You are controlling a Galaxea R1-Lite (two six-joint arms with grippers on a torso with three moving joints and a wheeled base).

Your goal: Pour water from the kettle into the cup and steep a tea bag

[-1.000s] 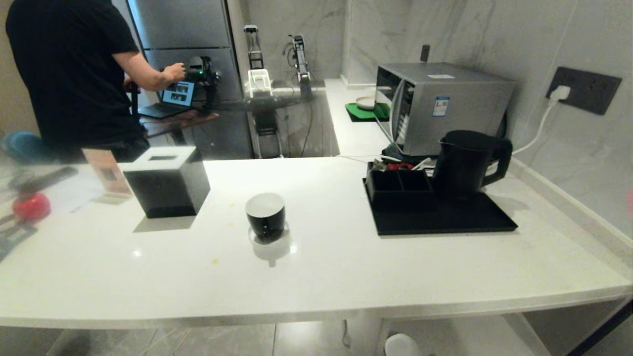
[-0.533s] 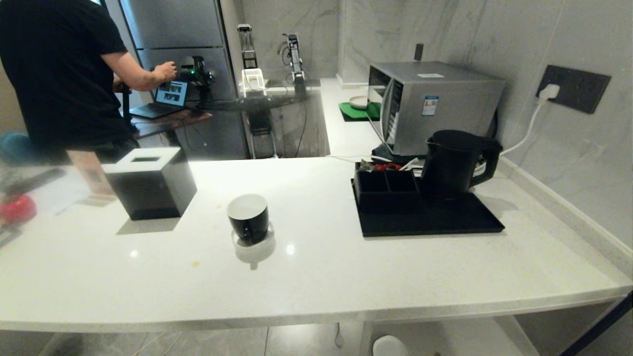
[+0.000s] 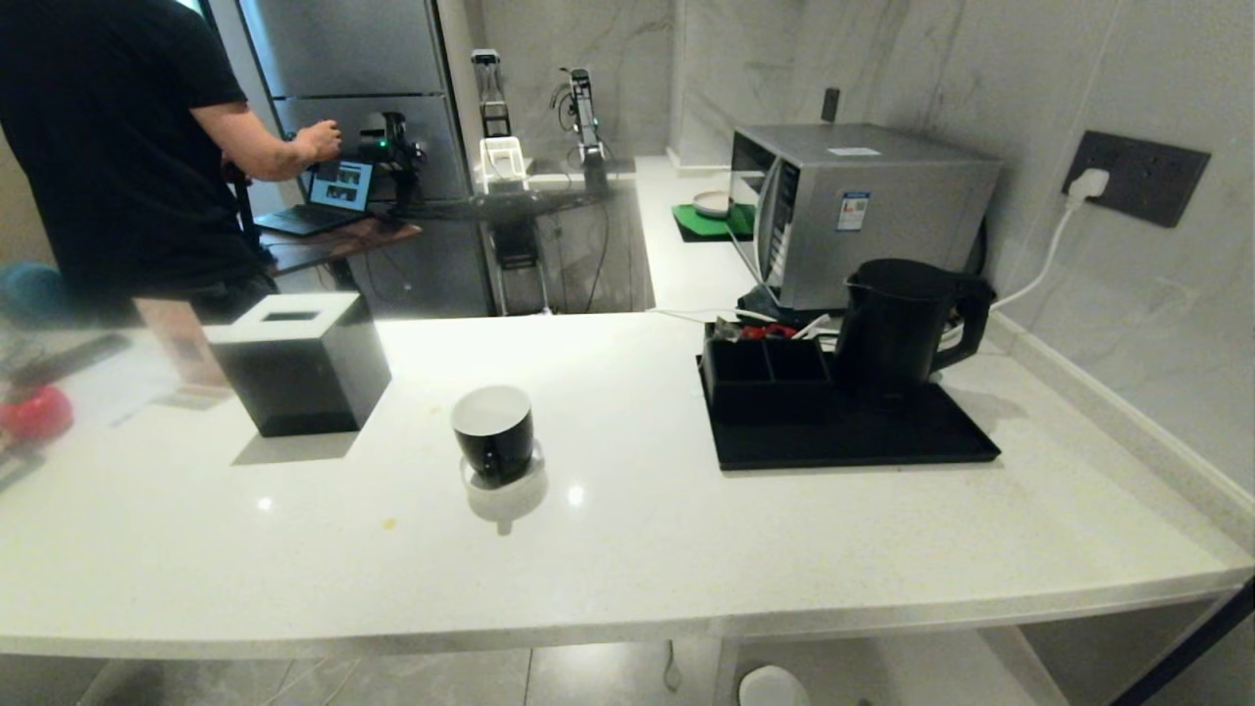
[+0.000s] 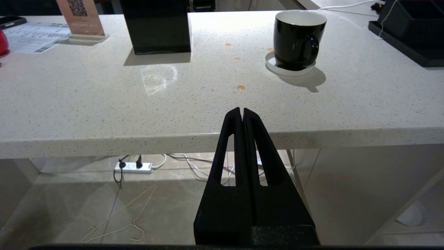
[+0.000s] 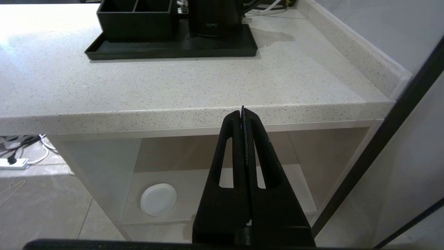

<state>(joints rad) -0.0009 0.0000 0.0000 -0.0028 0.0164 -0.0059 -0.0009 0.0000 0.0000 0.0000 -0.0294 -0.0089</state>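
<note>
The black cup (image 3: 493, 432) with a white inside stands on a white coaster mid-counter; it also shows in the left wrist view as the cup (image 4: 297, 38). The tall black kettle (image 3: 904, 322) stands on a black tray (image 3: 863, 446) at the right, and its base, the kettle (image 5: 216, 17), shows in the right wrist view. No tea bag is in view. My left gripper (image 4: 241, 110) is shut and empty, level with the counter's front edge, short of the cup. My right gripper (image 5: 242, 111) is shut and empty before the counter edge, in front of the tray.
A black tissue box (image 3: 299, 363) stands left of the cup. A black organizer box (image 3: 765, 371) sits on the tray beside the kettle, with a microwave (image 3: 863, 206) behind. A person (image 3: 118, 147) stands at the far left by a laptop. A wall borders the counter's right side.
The whole scene shifted left in the head view over the first half second, so the camera moved; since then it holds still. The person's hand shifted slightly at the laptop.
</note>
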